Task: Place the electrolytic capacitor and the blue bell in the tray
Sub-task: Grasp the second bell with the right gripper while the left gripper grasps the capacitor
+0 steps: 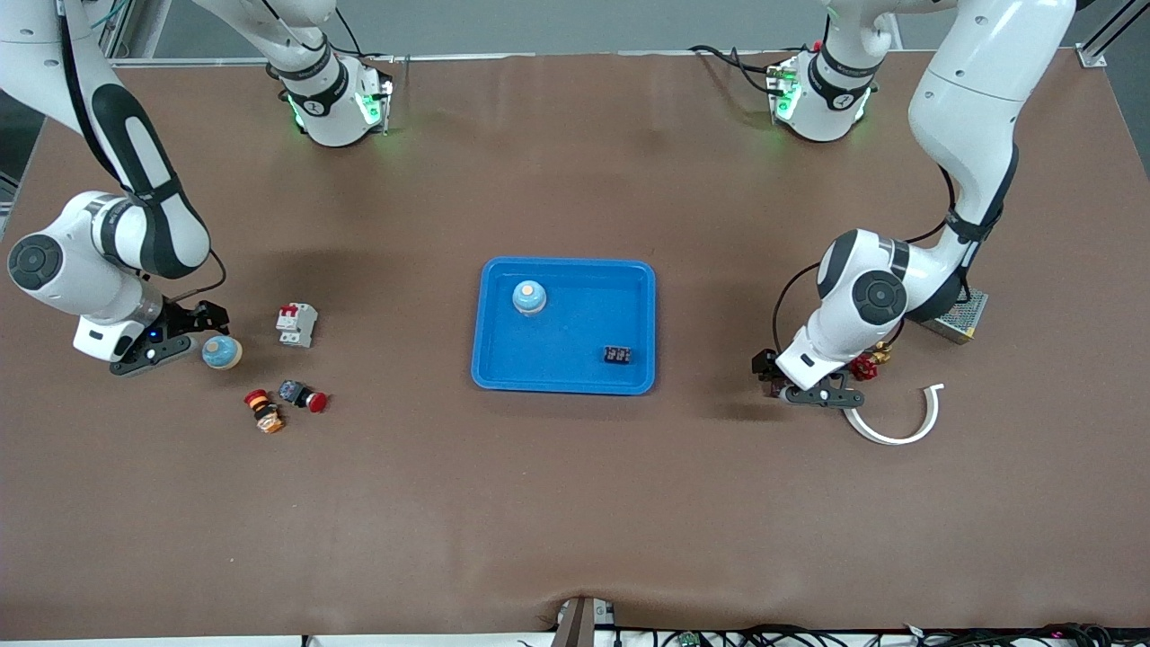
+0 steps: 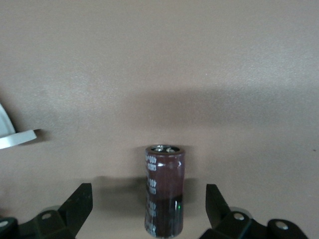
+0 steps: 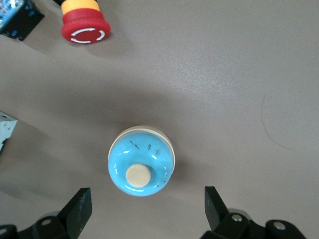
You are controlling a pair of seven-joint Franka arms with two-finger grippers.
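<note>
The bright-blue tray [image 1: 629,279] lies mid-table and holds one blue bell [image 1: 529,296] and a small black part [image 1: 617,355]. A second blue bell [image 1: 221,352] with a cream button stands on the table toward the right arm's end. My right gripper [image 1: 199,334] is low beside it and open. In the right wrist view the bell [image 3: 141,162] sits just ahead of the gripper [image 3: 148,211], untouched. My left gripper [image 1: 791,385] is low and open around the dark brown electrolytic capacitor [image 2: 164,191], which lies on its side between the fingers [image 2: 79,206] with gaps on both sides.
A white circuit breaker [image 1: 296,323], a red push button [image 1: 305,396] and an orange-red button [image 1: 263,412] lie near the second bell. A white curved strip [image 1: 898,424], a red knob [image 1: 867,366] and a metal mesh box [image 1: 957,314] lie by the left gripper.
</note>
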